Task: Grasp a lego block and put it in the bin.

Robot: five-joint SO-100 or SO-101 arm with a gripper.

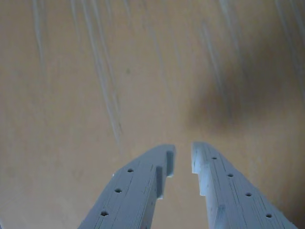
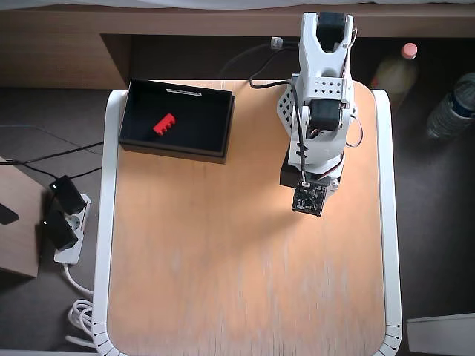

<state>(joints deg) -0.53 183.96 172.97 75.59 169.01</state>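
Observation:
In the overhead view the red lego block lies inside the black bin, left of the bin's middle. The bin stands at the table's far left corner. The arm is folded back on its base at the far right of the table, well away from the bin. In the wrist view my gripper points down at bare wood. Its two grey fingers stand a narrow gap apart with nothing between them. Neither block nor bin shows in the wrist view.
The wooden tabletop has a white rim. Off the table, a power strip with plugs lies on the floor at left, and bottles stand at right. Cables run behind the arm.

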